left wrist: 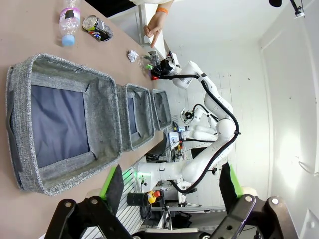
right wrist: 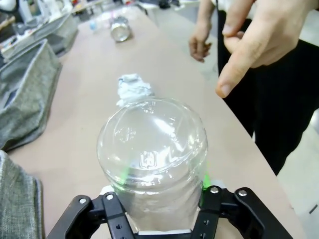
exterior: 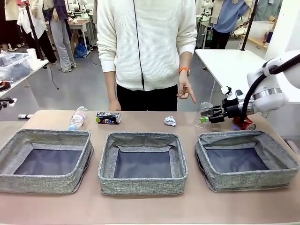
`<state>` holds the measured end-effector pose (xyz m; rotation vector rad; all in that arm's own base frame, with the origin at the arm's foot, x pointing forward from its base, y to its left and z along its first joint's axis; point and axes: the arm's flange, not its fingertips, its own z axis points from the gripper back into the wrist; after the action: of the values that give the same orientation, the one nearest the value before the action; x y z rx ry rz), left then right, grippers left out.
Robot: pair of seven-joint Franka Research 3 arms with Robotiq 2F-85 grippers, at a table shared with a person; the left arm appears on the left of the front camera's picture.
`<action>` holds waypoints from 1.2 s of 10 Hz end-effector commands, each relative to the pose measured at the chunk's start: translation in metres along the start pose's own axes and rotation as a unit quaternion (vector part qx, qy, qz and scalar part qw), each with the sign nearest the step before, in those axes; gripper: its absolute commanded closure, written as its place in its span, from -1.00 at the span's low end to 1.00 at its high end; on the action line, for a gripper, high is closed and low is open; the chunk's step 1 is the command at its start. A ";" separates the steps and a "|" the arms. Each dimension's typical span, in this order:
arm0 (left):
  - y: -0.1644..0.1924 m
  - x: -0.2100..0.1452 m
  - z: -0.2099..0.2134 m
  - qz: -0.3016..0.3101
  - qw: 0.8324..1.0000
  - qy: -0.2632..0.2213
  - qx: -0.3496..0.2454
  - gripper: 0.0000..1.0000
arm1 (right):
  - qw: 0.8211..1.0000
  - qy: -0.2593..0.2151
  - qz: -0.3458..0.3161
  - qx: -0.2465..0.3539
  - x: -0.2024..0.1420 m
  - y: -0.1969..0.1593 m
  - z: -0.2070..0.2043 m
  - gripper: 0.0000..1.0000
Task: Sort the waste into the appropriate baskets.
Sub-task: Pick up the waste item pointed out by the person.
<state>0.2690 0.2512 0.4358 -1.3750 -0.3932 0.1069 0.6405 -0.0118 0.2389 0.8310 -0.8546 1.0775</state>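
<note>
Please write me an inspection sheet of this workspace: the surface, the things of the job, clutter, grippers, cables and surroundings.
Surface: brown table, nothing spilled on the bare parts.
Job's things: left basket, middle basket and right basket in a row, dark bottoms showing. Beyond them: plastic bottle and dark can lying down, paper ball, red can.
Clutter: small pen-like item at the far left edge.
Grippers: left gripper open, holding nothing. Right gripper has its jaws on either side of the clear cup; grip cannot be told.
Cables: black cable along the right arm.
Surroundings: person's hand points down; white table behind.
</note>
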 end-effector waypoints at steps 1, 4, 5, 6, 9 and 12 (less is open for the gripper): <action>-0.002 -0.002 0.001 -0.010 1.000 0.006 -0.003 -1.00 | 1.000 0.002 -0.018 -0.007 0.002 -0.003 0.000 0.22; -0.002 -0.002 0.001 -0.010 1.000 0.006 -0.003 -1.00 | 0.999 0.012 -0.027 -0.015 0.000 -0.004 0.005 1.00; -0.002 -0.002 0.001 -0.010 1.000 0.006 -0.003 -1.00 | 0.999 0.009 -0.027 -0.018 -0.001 -0.005 0.007 0.97; -0.002 -0.002 0.001 -0.010 1.000 0.006 -0.003 -1.00 | 0.999 0.005 -0.027 -0.017 -0.001 -0.005 0.009 1.00; -0.002 -0.002 0.001 -0.010 1.000 0.006 -0.003 -1.00 | 1.000 0.010 -0.025 0.001 0.004 -0.003 0.021 1.00; -0.002 -0.002 0.001 -0.010 1.000 0.006 -0.003 -1.00 | 0.993 0.018 -0.105 -0.051 0.095 0.049 0.097 1.00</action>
<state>0.2688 0.2514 0.4360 -1.3746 -0.3942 0.1067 0.6305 -0.0480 0.3136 0.8302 -0.8365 0.9792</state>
